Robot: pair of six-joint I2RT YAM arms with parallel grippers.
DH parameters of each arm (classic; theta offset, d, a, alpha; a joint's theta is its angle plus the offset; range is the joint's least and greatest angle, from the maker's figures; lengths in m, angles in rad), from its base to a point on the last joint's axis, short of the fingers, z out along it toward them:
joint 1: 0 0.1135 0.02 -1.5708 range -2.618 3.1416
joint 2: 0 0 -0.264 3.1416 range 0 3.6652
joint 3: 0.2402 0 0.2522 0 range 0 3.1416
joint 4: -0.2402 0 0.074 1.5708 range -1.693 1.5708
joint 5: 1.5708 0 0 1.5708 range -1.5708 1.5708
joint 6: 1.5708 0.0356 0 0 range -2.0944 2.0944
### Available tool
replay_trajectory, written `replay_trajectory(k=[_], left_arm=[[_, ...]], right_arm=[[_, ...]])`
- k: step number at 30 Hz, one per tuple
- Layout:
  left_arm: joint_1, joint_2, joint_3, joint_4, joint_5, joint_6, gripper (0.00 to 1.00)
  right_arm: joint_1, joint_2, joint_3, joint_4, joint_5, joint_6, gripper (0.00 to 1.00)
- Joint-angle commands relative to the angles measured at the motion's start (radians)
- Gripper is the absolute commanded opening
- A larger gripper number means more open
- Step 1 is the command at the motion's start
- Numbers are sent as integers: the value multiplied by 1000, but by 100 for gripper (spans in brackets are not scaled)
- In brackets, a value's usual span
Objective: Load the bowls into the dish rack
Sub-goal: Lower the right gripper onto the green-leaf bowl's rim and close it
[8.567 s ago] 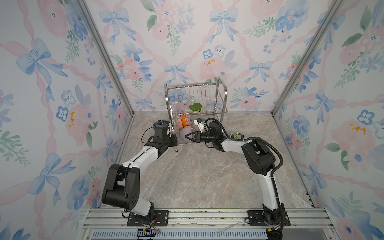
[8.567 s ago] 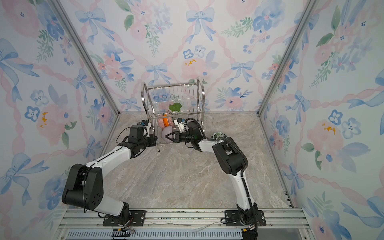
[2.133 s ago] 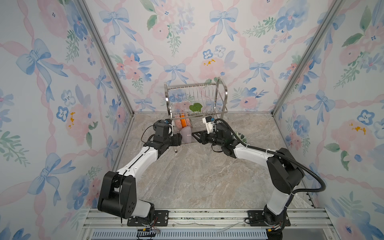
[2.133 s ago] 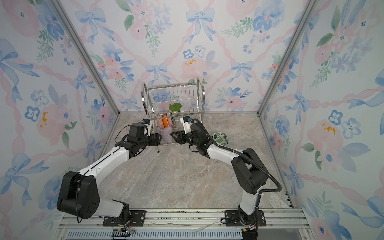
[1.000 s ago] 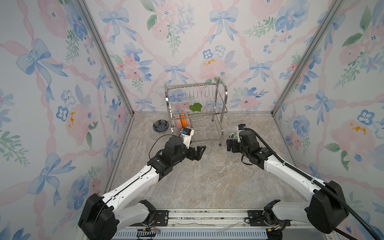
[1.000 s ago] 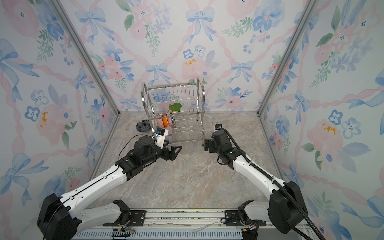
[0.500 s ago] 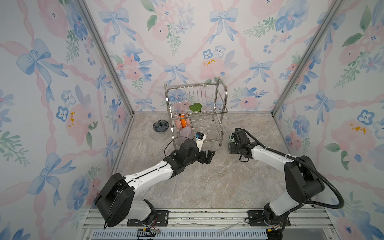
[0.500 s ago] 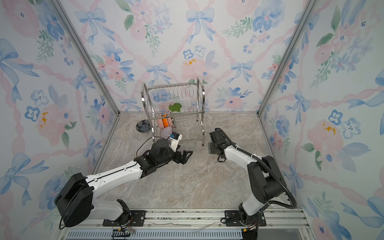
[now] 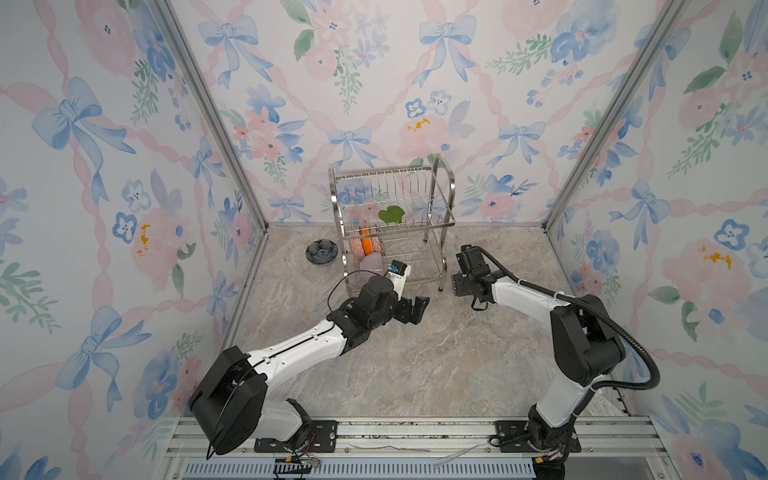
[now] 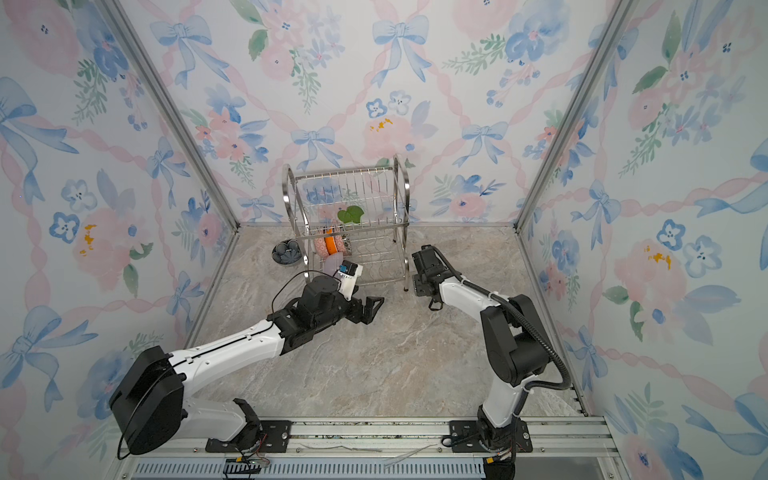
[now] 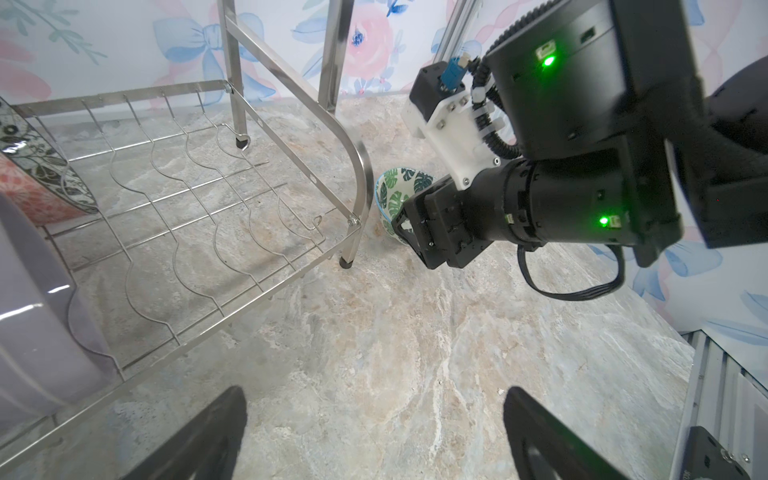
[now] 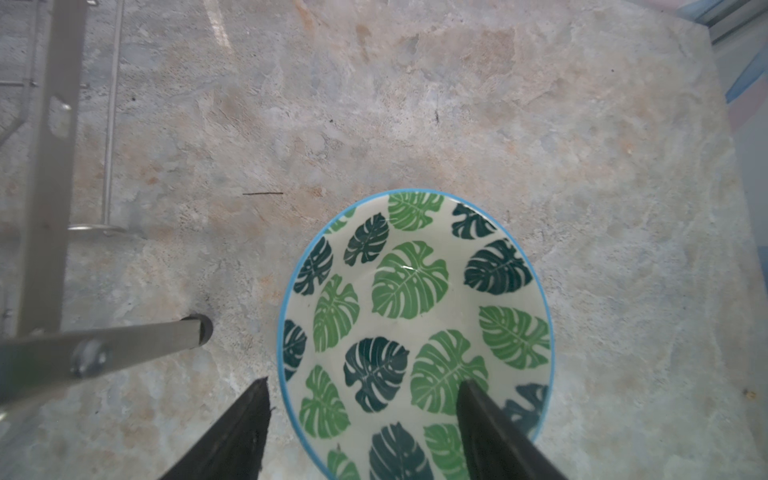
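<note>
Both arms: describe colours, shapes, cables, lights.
White shells, black joints on left arm and right arm. A ribbed black hose runs along the right one, whose wrist shows green lights and a white camera bracket. Black tapered fingers on left tool and right tool.

Both top views lose the leaf-patterned bowl [image 12: 415, 286] under the right gripper [image 9: 460, 287]; the right wrist view crops its near rim.

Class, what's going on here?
The dish rack is being loaded. The right gripper straddles the rim of the green-leaf bowl on the table beside the rack, jaws not yet clamped. The left gripper hangs open and empty in front. Some bowls stand inside it; the dark blue bowl sits outside.
</note>
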Motion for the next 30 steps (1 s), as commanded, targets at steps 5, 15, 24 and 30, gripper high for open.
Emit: replay_trajectory(k=[5,15,24,30], left_arm=[[15,-48,18,-47,-73,11,98],[38,-41,24,-68,-74,-11,98],[57,-56,24,-77,-74,-15,98],[87,-79,15,-85,-74,-34,98]], right_arm=[[-34,79,98,-140,-65,-37,68],[-37,147,170,-205,-82,-54,53],[-37,148,177,-240,-98,-52,28],[-38,144,163,-253,-97,-48,18]])
